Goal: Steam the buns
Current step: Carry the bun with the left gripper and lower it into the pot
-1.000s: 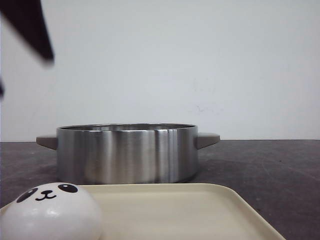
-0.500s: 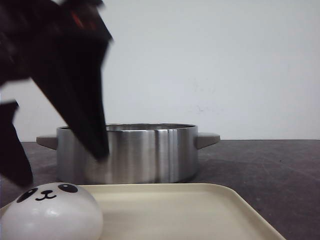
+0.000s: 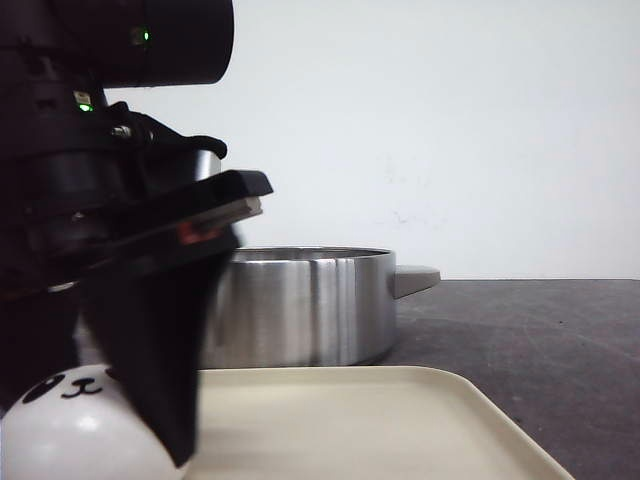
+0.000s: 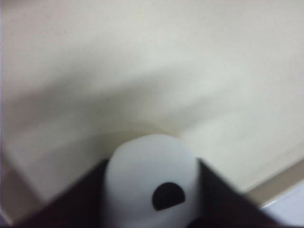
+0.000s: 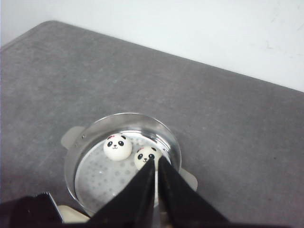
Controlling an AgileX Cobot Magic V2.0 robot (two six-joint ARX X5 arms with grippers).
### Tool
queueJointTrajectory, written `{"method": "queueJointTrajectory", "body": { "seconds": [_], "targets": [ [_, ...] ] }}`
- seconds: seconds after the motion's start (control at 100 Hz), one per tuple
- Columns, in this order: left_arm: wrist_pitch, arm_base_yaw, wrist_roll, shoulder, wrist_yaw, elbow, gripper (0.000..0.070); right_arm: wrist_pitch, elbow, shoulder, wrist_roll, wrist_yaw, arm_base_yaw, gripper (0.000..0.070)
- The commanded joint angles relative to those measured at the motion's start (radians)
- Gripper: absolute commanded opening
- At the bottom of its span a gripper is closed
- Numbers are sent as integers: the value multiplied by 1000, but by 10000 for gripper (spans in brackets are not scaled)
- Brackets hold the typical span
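One panda bun (image 3: 60, 430) sits on the near left of the cream tray (image 3: 350, 420). My left gripper (image 3: 95, 425) is down over it, open, one black finger on each side. In the left wrist view the bun (image 4: 147, 180) fills the gap between the fingers (image 4: 218, 199), resting on the tray (image 4: 142, 71). Two more buns (image 5: 118, 147) (image 5: 146, 156) lie in the steel pot (image 5: 71, 166) on its perforated plate. My right gripper (image 5: 156, 161) is shut and empty, high above the pot. A fourth bun is not in view.
The steel pot (image 3: 300, 305) with side handles stands just behind the tray on the dark grey table (image 3: 540, 340). A white wall is behind. In the right wrist view a tray corner (image 5: 71, 216) shows beside the left arm (image 5: 28, 211).
My left gripper has come down from the upper left and now straddles the bun on the tray. The bun has shifted slightly to the left; the pot has not moved.
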Motion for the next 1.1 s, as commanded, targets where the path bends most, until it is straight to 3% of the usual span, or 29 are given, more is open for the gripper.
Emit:
{"method": "queueJointTrajectory", "body": {
  "seconds": [0.0,0.3,0.55,0.81,1.09],
  "targets": [
    [-12,-11,12,36,6,-16,9,0,17,10,3,5,11,0],
    [-42,-19,58,-19,-11,3,7,3,17,10,3,24,11,0],
    [-120,-16,103,-201,-11,161,7,5,17,10,3,23,11,0],
    [-191,47,264,-180,-21,420,7,5,17,10,3,23,12,0],
    [-193,200,436,-6,-64,601,7,3,17,10,3,23,12,0]
  ]
}}
